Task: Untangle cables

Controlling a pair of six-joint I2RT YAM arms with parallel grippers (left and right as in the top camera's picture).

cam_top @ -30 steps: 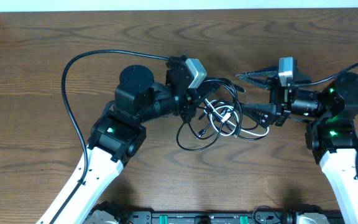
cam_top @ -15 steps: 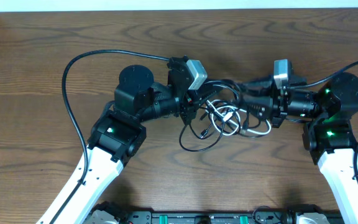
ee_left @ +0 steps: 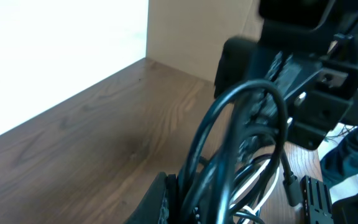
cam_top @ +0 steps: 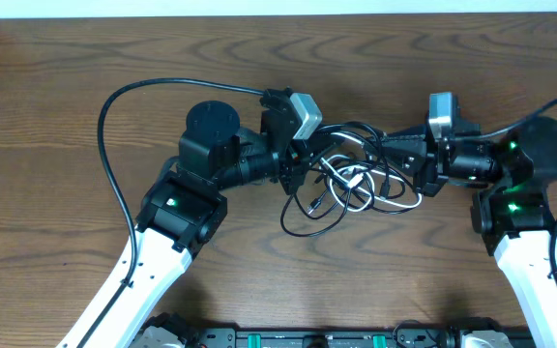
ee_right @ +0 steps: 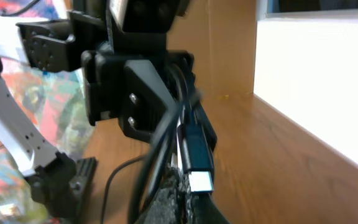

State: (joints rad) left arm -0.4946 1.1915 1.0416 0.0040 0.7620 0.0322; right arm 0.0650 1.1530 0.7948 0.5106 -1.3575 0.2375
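Both my left fingers (ee_left: 161, 200) and right fingers (ee_right: 169, 200) are clenched on the cables (cam_top: 348, 184), so pulling apart may cinch them tighter.

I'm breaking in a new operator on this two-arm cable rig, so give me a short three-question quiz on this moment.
1. True or false: the cables lie in separate straight lines on the table.
2. Where does the tangle sit? A) behind the left arm; B) between the left gripper and the right gripper; C) at the table's near edge.
3. Fill in: the one cord that is not black is ____.
Key: 1 false; 2 B; 3 white.
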